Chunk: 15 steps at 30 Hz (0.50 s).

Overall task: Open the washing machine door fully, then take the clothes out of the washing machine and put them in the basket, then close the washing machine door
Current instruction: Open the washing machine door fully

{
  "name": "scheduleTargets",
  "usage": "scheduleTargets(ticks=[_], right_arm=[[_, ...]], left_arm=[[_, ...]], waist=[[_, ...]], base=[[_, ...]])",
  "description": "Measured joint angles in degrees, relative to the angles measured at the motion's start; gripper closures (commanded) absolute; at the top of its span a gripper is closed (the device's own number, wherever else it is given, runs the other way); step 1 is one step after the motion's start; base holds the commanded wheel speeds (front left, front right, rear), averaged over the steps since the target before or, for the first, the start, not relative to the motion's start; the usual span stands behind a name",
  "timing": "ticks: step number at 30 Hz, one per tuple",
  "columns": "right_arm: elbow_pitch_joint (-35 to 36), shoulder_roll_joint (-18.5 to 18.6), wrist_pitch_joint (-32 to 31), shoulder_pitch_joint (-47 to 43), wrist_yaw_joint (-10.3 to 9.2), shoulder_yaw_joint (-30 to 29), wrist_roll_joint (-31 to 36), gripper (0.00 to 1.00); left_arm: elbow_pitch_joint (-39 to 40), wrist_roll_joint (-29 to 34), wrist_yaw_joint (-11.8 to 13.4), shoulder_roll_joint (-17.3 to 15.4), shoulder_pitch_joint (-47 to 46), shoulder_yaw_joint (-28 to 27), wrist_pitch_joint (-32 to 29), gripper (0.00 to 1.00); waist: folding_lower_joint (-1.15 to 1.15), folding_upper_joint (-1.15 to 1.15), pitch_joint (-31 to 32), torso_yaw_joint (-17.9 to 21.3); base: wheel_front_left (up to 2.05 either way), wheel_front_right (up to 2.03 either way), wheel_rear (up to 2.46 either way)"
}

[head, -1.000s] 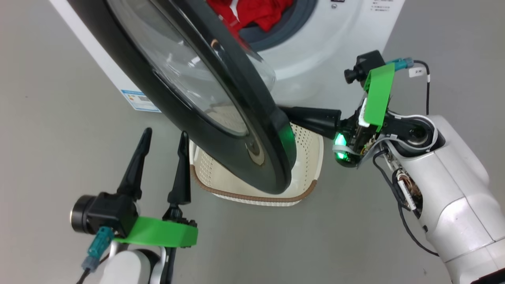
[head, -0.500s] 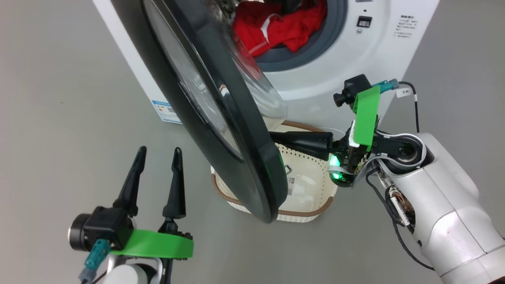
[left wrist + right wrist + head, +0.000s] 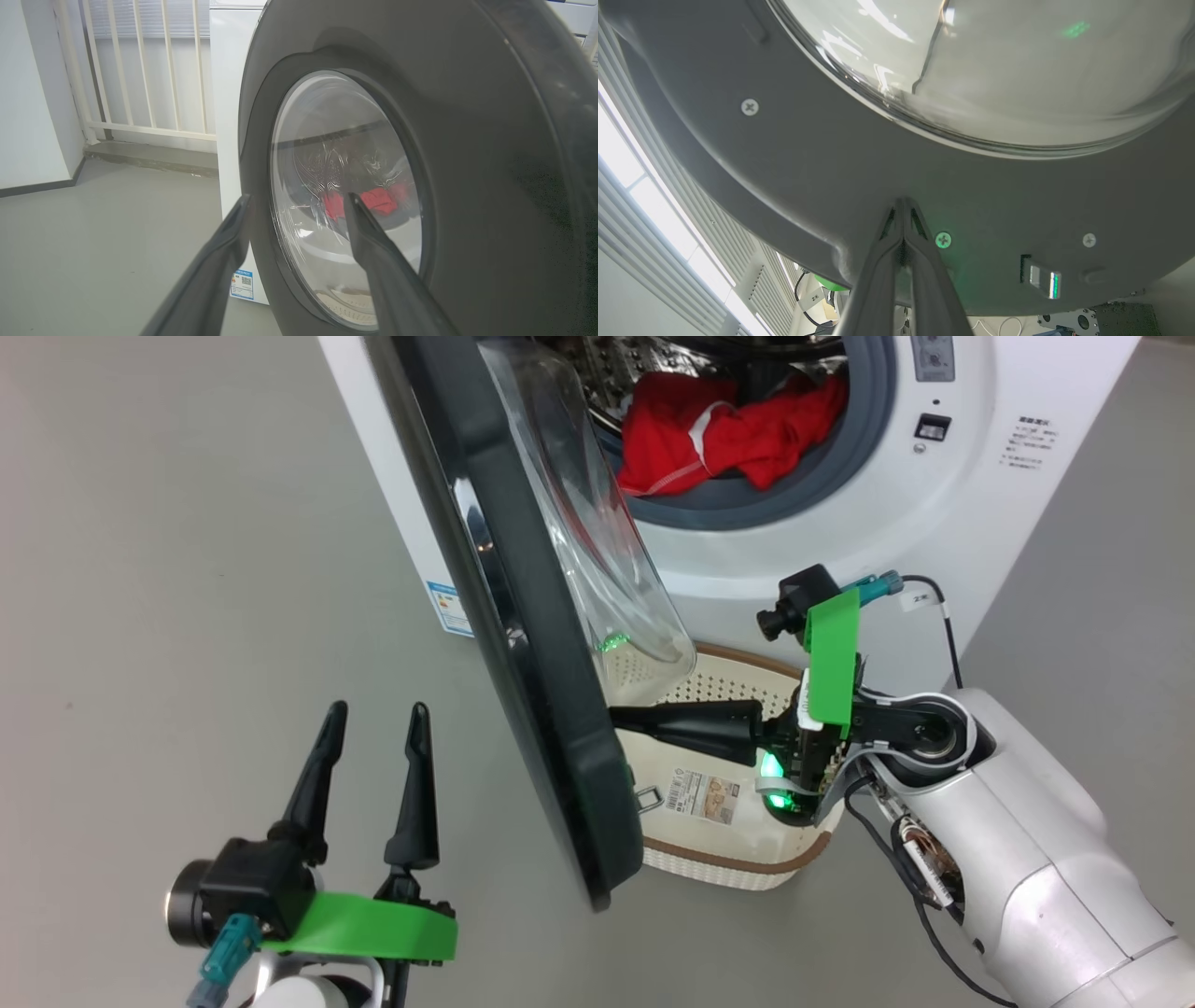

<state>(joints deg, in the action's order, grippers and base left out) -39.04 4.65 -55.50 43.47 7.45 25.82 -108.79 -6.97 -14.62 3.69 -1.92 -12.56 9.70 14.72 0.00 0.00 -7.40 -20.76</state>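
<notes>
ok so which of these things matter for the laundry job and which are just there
For the job: washing machine door, clothes, washing machine, basket, shut right gripper at the door's inner side, open left gripper.
Just there: white railing, blue sticker, paper label in the basket.

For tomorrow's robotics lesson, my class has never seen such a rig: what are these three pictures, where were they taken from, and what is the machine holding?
This is a wheeled robot with two arms. One picture looks down from its head; the other two look along each wrist's fingers. On the grey floor stands a white washing machine with red clothes in its drum, and a cream basket in front of it. The left gripper hovers with jaws open, holding nothing. The right gripper, jaws shut, rests its tips against the inner face of the black-rimmed washing machine door, which stands open.
</notes>
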Motion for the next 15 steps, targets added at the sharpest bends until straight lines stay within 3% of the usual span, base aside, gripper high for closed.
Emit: scheduleTargets(ticks=[15], right_arm=[[-0.19, -0.03, 1.88, -2.10, 0.00, 4.60, -2.83, 1.00]], left_arm=[[-0.65, -0.25, -0.25, -0.09, 2.10, 0.12, 0.00, 0.00]], waist=[[0.00, 0.00, 3.46, -4.54]], base=[[0.00, 0.00, 0.00]])
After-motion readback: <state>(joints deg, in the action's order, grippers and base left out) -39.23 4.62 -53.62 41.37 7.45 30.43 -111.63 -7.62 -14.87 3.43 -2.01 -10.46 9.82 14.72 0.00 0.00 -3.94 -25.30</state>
